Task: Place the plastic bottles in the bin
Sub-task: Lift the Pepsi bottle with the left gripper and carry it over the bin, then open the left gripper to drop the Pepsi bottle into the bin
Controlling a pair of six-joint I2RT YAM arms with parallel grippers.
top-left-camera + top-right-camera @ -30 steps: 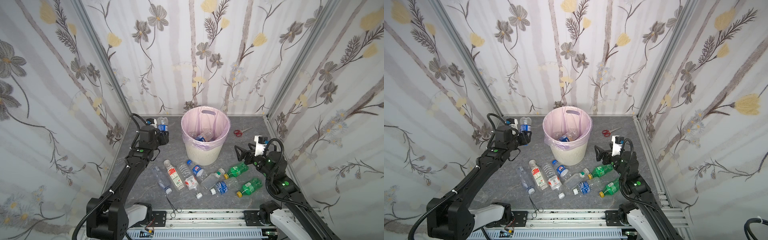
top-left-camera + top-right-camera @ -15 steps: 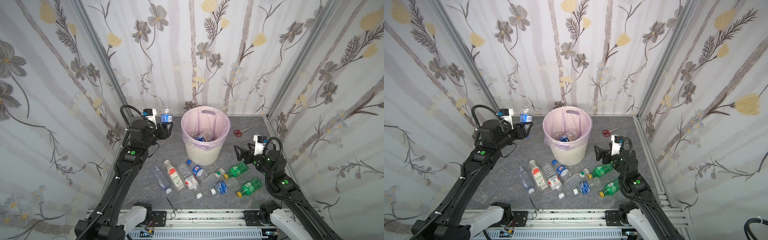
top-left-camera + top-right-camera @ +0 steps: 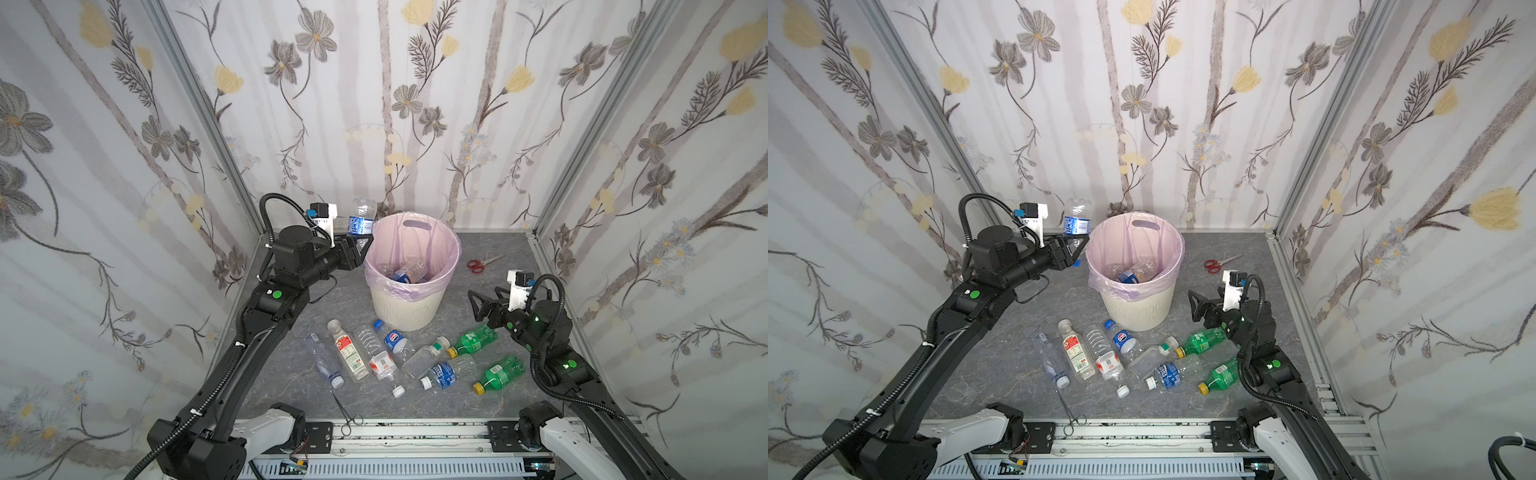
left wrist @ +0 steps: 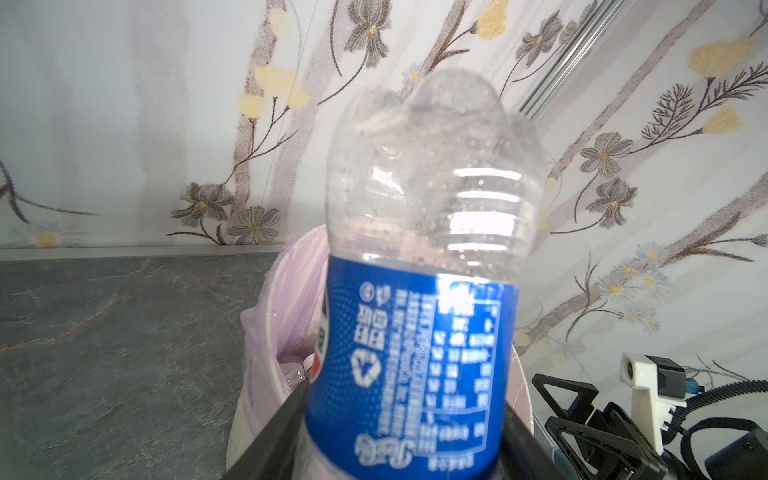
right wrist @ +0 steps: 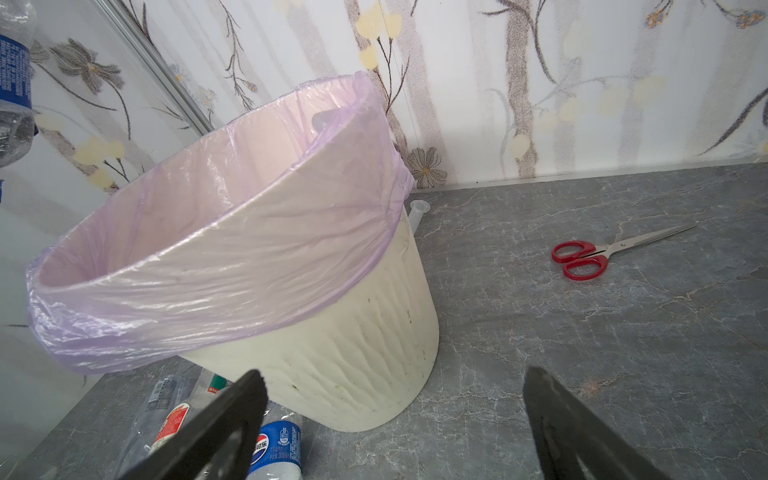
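Observation:
My left gripper (image 3: 360, 244) (image 4: 405, 415) is shut on a clear bottle with a blue label (image 3: 360, 218) (image 3: 1077, 219) (image 4: 415, 291). It holds the bottle base up, just outside the left rim of the bin (image 3: 409, 309) (image 3: 1138, 309) (image 4: 266, 316). The cream ribbed bin has a pink liner, with bottles (image 3: 409, 270) lying inside. Several more bottles lie on the floor before it, among them a red-labelled one (image 3: 349, 357) and two green ones (image 3: 473, 338) (image 3: 498, 374). My right gripper (image 3: 478, 305) (image 5: 395, 374) hangs open and empty to the right of the bin (image 5: 353, 353).
Red-handled scissors (image 3: 482, 264) (image 5: 582, 255) lie at the back right of the grey floor. Thin metal forceps (image 3: 347, 411) lie at the front edge by the rail. Flowered walls close in on three sides.
My left arm has lifted the blue-labelled bottle from low beside the bin up to rim height and closer to the rim. The right arm has hardly moved.

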